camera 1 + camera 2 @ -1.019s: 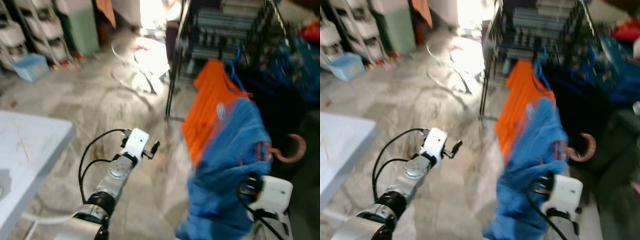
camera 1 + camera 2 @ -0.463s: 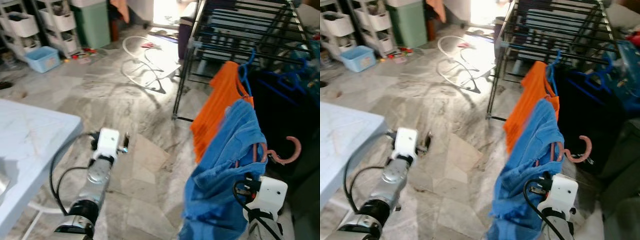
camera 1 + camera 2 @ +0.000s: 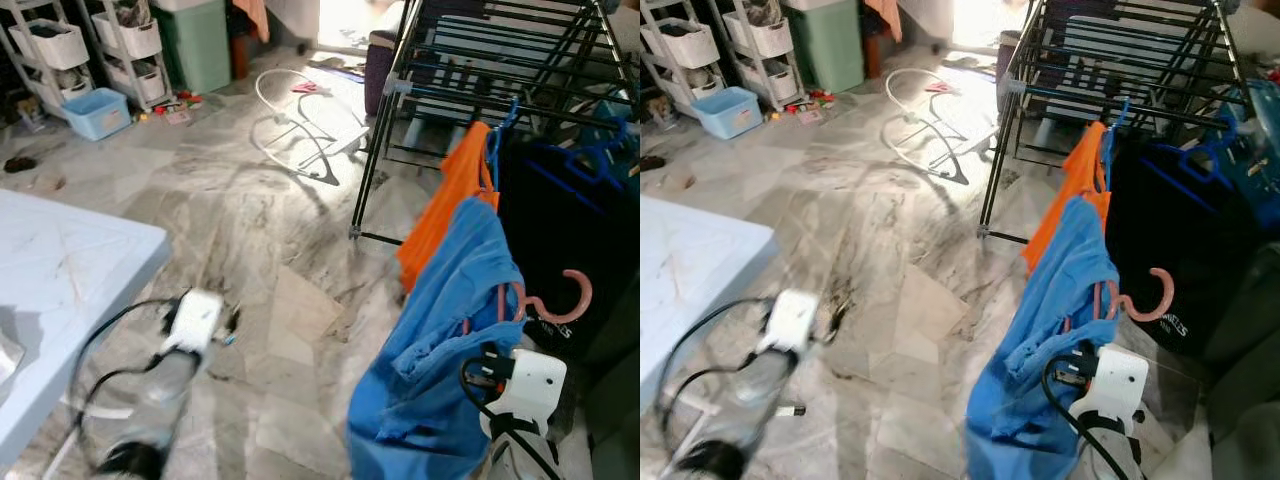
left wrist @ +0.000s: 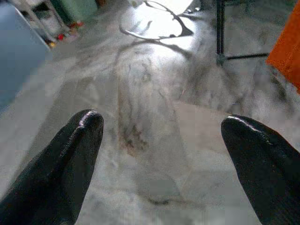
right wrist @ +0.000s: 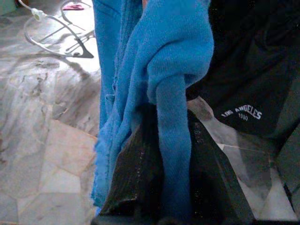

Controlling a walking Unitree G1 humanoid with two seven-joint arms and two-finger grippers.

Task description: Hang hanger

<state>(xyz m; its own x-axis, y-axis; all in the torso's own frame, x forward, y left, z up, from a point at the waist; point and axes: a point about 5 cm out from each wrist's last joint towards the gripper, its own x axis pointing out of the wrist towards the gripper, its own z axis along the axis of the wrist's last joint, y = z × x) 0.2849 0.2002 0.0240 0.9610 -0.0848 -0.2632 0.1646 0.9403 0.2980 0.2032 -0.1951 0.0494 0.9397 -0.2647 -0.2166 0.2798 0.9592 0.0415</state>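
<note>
The right gripper (image 5: pixel 171 154) is raised at the lower right of the head views, and its black fingers (image 5: pixel 213 185) are pinched tight on a fold of the blue knitted garment (image 3: pixel 440 350), seen clearly in the right wrist view. That garment is draped over a pink plastic hanger (image 3: pixel 560 300), whose curved hook is stuck out in open air, just short of the black metal drying rack (image 3: pixel 480 60) and not hooked on any bar. An orange shirt (image 3: pixel 445 215) on a blue hanger (image 3: pixel 495 135) is already hung on the rack, right behind the blue garment, with a black printed shirt (image 3: pixel 560 240) beside it.

The left gripper (image 4: pixel 161 154) is held low over the grey marble floor (image 3: pixel 260 200), blurred in the head views, fingers spread wide with nothing between them. The corner of a pale blue table (image 3: pixel 70 290) is found just beside that arm. Plenty of bare floor is left between table edge and rack leg.
</note>
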